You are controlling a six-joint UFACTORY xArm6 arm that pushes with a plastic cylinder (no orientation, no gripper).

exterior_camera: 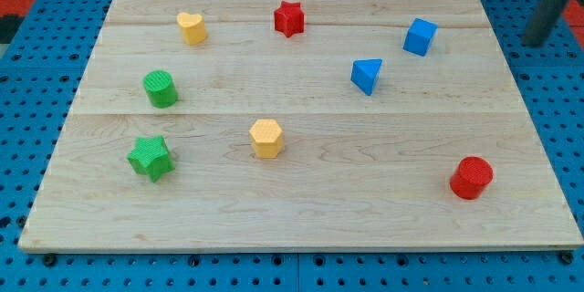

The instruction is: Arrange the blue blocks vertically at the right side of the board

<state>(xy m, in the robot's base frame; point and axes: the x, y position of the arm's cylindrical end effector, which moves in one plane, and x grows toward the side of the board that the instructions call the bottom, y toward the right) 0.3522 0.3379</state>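
A blue cube [420,36] sits near the board's top right. A blue triangular block [366,76] lies below and to the left of it, right of the board's middle. My dark rod comes in at the view's top right, and my tip [535,42] is just off the board's right edge, to the right of the blue cube and apart from it.
The wooden board [301,210] also holds a red star [289,18] at the top, a yellow heart-like block [192,27] at top left, a green cylinder [161,88], a green star [150,157], a yellow hexagon [266,137] and a red cylinder [471,178] at lower right.
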